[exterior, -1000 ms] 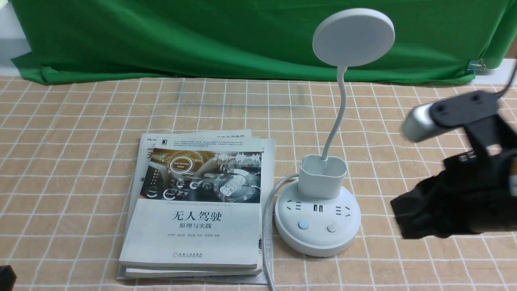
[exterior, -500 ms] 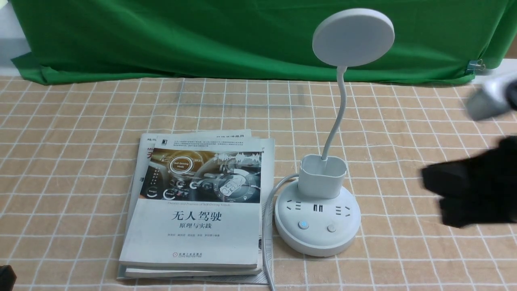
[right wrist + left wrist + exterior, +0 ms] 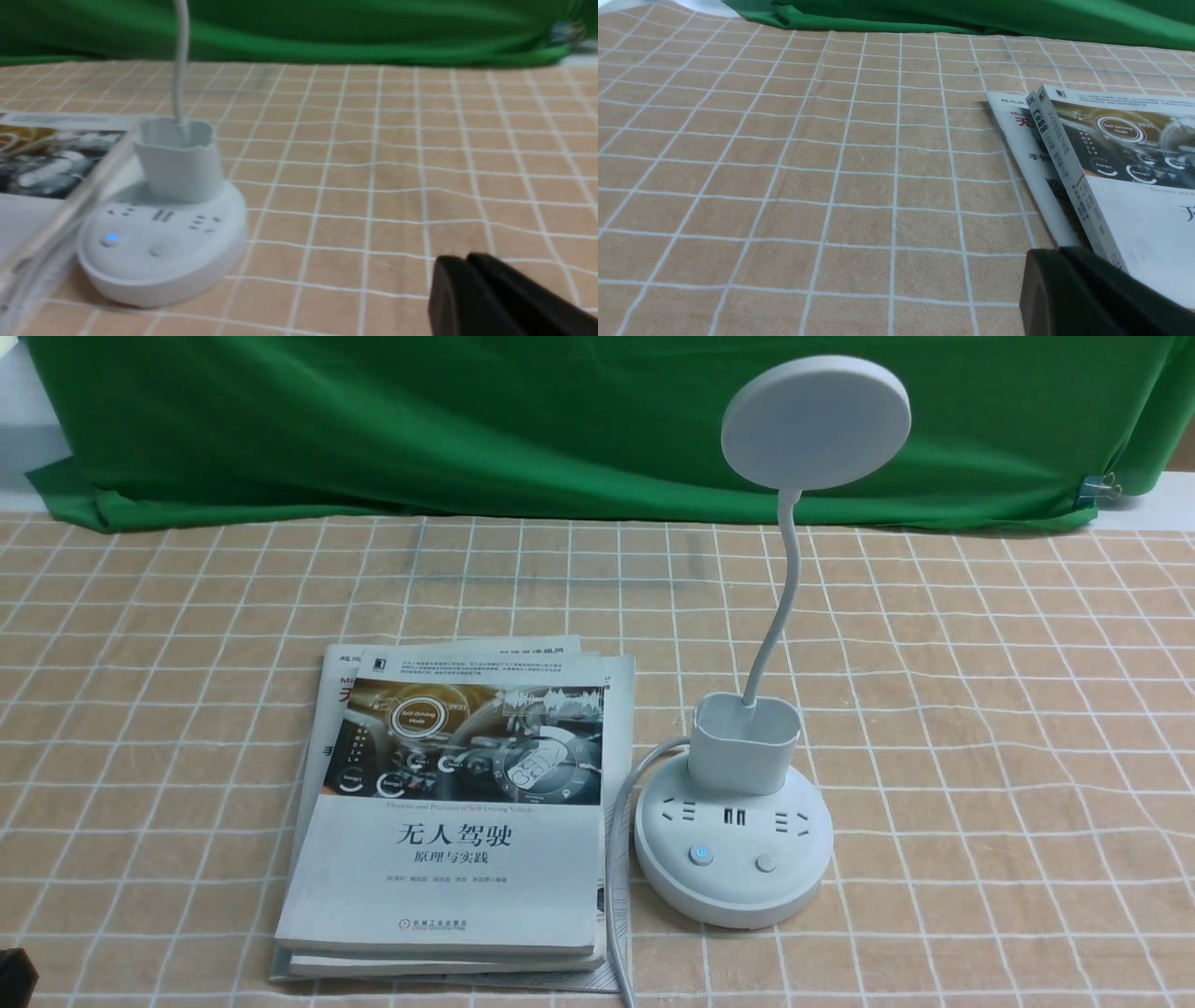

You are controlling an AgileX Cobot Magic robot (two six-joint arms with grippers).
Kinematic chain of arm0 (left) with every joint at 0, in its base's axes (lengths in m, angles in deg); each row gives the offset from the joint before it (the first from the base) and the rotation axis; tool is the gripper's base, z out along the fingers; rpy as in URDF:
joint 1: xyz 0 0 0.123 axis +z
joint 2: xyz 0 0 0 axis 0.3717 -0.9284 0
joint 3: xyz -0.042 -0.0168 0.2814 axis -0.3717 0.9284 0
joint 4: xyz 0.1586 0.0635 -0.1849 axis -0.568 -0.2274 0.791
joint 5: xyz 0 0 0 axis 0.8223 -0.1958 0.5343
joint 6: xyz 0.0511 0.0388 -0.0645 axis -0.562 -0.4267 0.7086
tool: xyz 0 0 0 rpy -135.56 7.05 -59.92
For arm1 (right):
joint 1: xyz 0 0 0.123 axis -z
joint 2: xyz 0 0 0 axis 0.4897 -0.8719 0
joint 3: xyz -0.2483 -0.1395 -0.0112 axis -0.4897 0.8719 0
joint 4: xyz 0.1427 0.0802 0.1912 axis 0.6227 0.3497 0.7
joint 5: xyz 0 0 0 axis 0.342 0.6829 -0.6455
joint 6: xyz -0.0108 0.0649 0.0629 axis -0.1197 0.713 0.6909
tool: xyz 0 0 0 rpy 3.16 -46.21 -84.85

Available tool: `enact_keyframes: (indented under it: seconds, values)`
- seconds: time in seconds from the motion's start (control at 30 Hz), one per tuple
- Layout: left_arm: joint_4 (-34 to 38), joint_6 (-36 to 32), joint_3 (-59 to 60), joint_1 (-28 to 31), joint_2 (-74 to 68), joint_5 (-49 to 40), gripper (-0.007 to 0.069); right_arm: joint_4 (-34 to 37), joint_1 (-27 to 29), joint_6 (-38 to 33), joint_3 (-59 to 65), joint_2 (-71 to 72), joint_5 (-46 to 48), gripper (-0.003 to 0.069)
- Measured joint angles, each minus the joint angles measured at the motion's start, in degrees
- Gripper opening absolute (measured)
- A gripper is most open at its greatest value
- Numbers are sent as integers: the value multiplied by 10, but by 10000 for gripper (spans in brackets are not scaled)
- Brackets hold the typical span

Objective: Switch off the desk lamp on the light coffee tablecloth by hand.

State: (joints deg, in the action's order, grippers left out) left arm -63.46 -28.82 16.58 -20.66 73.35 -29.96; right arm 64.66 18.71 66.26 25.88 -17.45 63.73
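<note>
The white desk lamp [image 3: 733, 859] stands on the light coffee tablecloth [image 3: 980, 728], right of centre, with its round disc head [image 3: 817, 422] up on a thin neck. Its left base button [image 3: 701, 855] glows blue; the right button [image 3: 766, 863] is plain. The lamp also shows blurred in the right wrist view [image 3: 159, 247]. My right gripper [image 3: 467, 259] is shut and empty, low over bare cloth, well apart from the lamp base. It is out of the front view. My left gripper [image 3: 1059, 252] is shut and empty beside the books' corner.
A stack of books [image 3: 457, 812] lies just left of the lamp, with the lamp's white cord [image 3: 616, 859] running between them. A green cloth backdrop [image 3: 467, 420] hangs along the table's far edge. A black part [image 3: 14, 975] shows at the bottom left corner.
My right arm has drawn back to the right, away from the lamp, and has left the front view. The lamp, books and left arm have not moved.
</note>
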Motion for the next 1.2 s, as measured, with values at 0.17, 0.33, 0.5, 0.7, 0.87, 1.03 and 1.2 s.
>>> enact_keyframes:
  seconds: [0.17,0.33,0.5,0.7,0.87,1.03,1.2]
  values:
    - [0,0,0,0,0,0,5,0,4,-14,36,56,-4,25]
    - [0,0,0,0,0,-1,5,-3,5,-24,38,73,-14,25]
    - [0,0,0,0,0,0,5,-4,17,-29,38,73,-15,25]
    - [-1,0,0,0,0,0,5,-4,20,-29,38,73,-15,27]
    - [-1,-1,0,0,0,0,5,-4,20,-29,38,73,-15,42]
    - [-1,0,0,0,0,0,5,-4,20,-29,38,73,-15,64]
    - [-1,0,0,0,0,0,5,-4,20,-28,38,73,-15,81]
